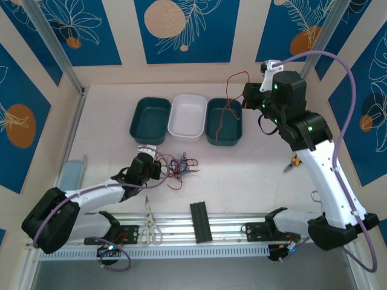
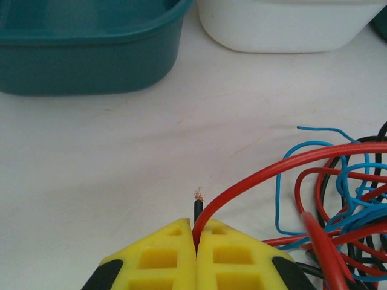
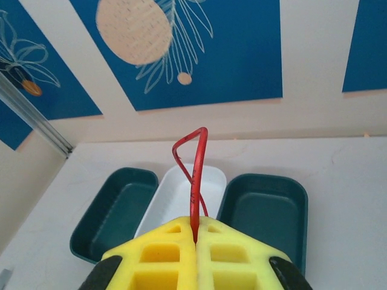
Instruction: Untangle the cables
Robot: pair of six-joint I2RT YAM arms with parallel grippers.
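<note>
The cables [image 1: 180,165] lie in a tangle of red, black and blue loops on the table in front of the trays. My left gripper [image 1: 161,168] sits at the tangle's left edge. In the left wrist view this gripper [image 2: 196,234] is shut on a red cable [image 2: 260,176] and a black cable end [image 2: 198,211] with frayed copper, and the tangle [image 2: 341,199] spreads to the right. My right gripper [image 1: 244,99] hangs high over the right teal tray [image 1: 233,132], shut on a separate red cable [image 1: 228,90] that dangles into it. That cable [image 3: 196,169] rises kinked from my right gripper [image 3: 195,234].
A left teal tray [image 1: 149,119] and a white tray [image 1: 188,116] stand in a row with the right teal one. Scissors [image 1: 149,225] and a black strip [image 1: 200,222] lie at the near rail. A small yellow-handled tool [image 1: 294,162] rests by the right arm.
</note>
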